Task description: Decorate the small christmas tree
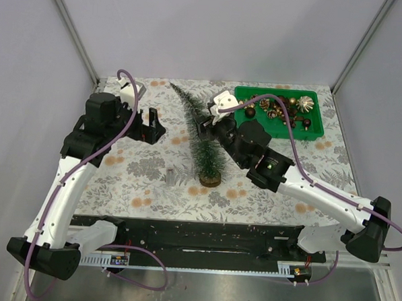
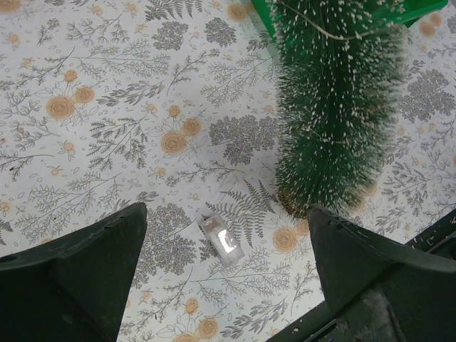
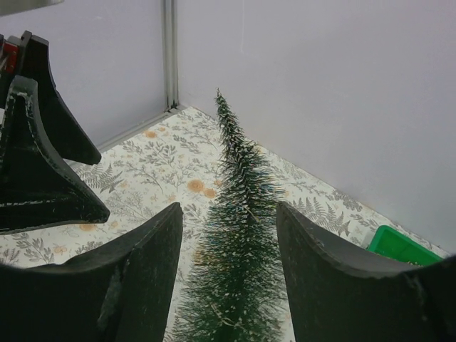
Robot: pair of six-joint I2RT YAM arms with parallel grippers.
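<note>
Two end effectors spread. Right end effector (image 3: 228, 210) straddles small christmas tree (image 1: 207, 156), upright mid worktop (image 1: 132, 184), bristles apparently untouched; left end effector (image 2: 226, 208) hovers left. Back off straight to avoid snagging; ornaments in green tray (image 1: 278, 91), far right.

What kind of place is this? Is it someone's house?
Probably a robot test booth, not a house: plain pale walls with metal corner posts, and two white-and-black robot arms mounted at the edge of a flower-patterned table.
</note>
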